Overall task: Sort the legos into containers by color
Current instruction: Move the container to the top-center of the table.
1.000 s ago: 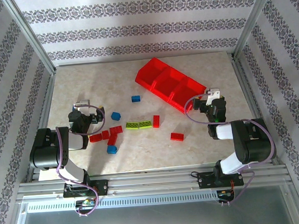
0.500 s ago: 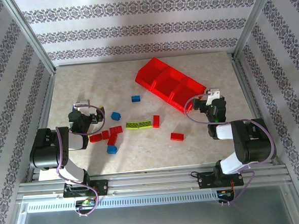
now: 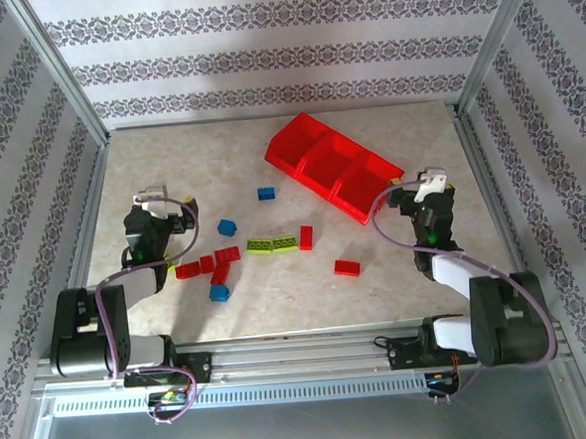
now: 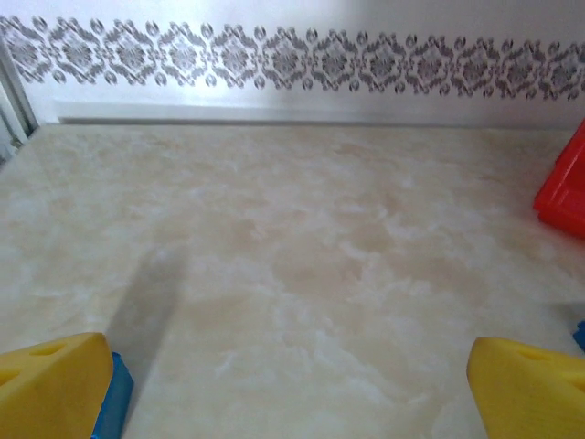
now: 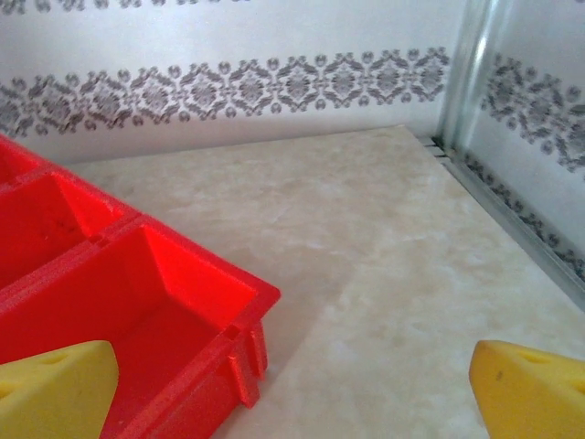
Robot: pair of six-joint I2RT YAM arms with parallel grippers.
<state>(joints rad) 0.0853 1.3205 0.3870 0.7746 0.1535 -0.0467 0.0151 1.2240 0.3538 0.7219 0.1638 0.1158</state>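
My left pincer [image 3: 158,203] and right pincer [image 3: 425,185] both stand spread wide over the bench [image 3: 190,156].
I see the legos [image 3: 272,245] lying loose in the middle, red, blue and green, all outside the red tray [image 3: 304,149]. The tray sits slanted at the far right, and my right pincer hangs just beside its near end.

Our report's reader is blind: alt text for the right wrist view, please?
A red plastic divided tray sits at left on a beige marbled tabletop, its corner ahead of the right pincer's wide-open yellow fingertips; a patterned wall stands behind.
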